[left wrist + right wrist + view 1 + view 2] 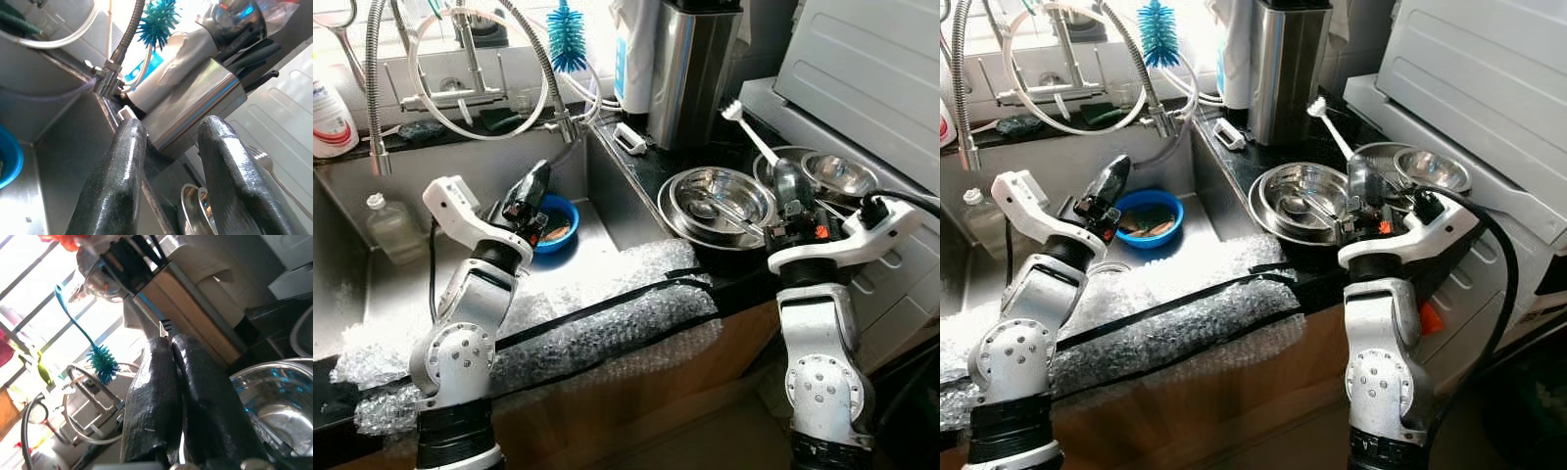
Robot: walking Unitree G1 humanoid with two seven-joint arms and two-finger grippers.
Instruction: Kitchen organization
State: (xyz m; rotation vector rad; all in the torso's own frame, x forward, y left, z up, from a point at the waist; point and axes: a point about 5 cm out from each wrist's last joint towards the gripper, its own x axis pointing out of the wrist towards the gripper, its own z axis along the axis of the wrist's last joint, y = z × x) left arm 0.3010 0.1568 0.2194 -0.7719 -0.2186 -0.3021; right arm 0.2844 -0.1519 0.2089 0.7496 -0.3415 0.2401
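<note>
My right gripper [789,181] hovers over the black counter beside a stack of steel bowls [720,201]. It is shut on a white-handled utensil [754,134] that sticks up and back from its fingers; in the right wrist view the fingers [151,396] press together on the handle, with the tined head sticking out past them. A spoon lies in the top bowl, and another steel bowl [839,174] sits further right. My left gripper [534,181] is raised above the sink, open with nothing in it [168,134]. Below it a blue bowl [558,223] with food scraps rests on the sink floor.
A steel utensil holder [690,69] and blue bottle brush [566,37] stand behind the sink. The faucet hose [377,88] hangs at the left, above a plastic bottle [393,227]. Bubble wrap [607,318] covers the front counter edge. A white appliance [867,69] fills the right.
</note>
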